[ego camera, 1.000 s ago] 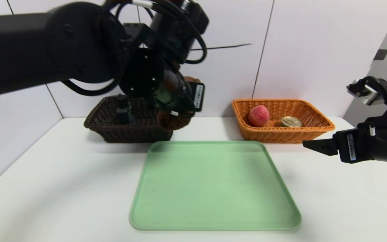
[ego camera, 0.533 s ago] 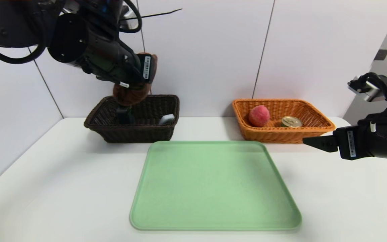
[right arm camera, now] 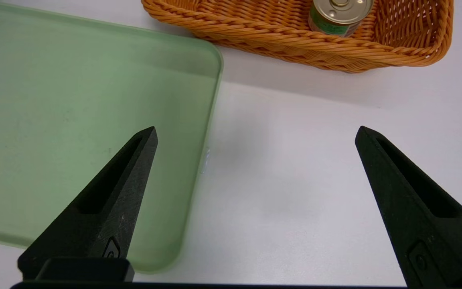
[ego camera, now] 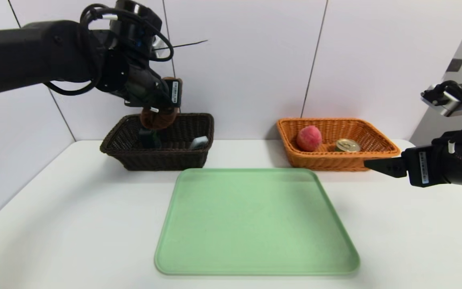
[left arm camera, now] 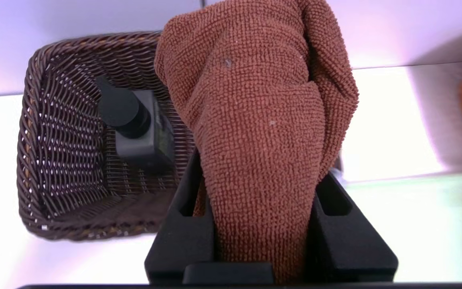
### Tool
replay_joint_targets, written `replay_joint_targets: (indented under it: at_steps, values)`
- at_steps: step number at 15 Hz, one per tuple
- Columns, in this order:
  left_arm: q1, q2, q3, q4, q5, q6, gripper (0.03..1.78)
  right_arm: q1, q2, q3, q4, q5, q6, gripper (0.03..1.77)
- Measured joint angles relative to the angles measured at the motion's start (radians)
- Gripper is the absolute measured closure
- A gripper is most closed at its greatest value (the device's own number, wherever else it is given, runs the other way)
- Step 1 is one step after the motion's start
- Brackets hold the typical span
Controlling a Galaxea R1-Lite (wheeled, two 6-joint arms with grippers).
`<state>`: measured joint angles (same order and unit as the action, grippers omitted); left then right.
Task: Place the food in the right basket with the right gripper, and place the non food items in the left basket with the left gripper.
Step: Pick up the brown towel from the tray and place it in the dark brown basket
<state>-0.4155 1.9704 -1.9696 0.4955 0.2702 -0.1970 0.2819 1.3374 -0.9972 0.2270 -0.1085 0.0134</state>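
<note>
Cloth (left arm camera: 263, 132) fills the left wrist view, clamped in the left pincer (left arm camera: 261, 176); only the head view shows the peach (ego camera: 309, 138).

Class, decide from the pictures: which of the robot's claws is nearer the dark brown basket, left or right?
Left. The left claw, shut on a brown cloth, hangs above the dark brown basket; the right claw is beyond the green tray.

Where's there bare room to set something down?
Bare: the green tray, and the white table on either side of it. Crowded: the dark basket, with a dark bottle inside and the left gripper's brown cloth above.
</note>
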Motion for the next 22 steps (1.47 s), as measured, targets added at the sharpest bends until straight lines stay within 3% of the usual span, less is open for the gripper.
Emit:
replay_joint_targets:
  at_steps: [8, 15, 18, 22]
  values:
    - [0.019, 0.161, -0.003, -0.122, 0.007, 0.012, 1.24, 0.0, -0.023, -0.005, 0.0, 0.0, 0.002, 0.1]
    - [0.02, 0.216, -0.003, -0.16, 0.008, 0.018, 1.22, 0.0, -0.061, 0.014, 0.004, 0.002, 0.0, 0.1]
    - [0.023, 0.23, -0.003, -0.171, 0.008, 0.017, 0.86, 0.0, -0.07, 0.024, 0.003, 0.001, -0.002, 0.1]
    - [0.025, 0.251, -0.003, -0.193, 0.008, 0.02, 0.55, 0.0, -0.077, 0.034, 0.003, 0.002, 0.0, 0.1]
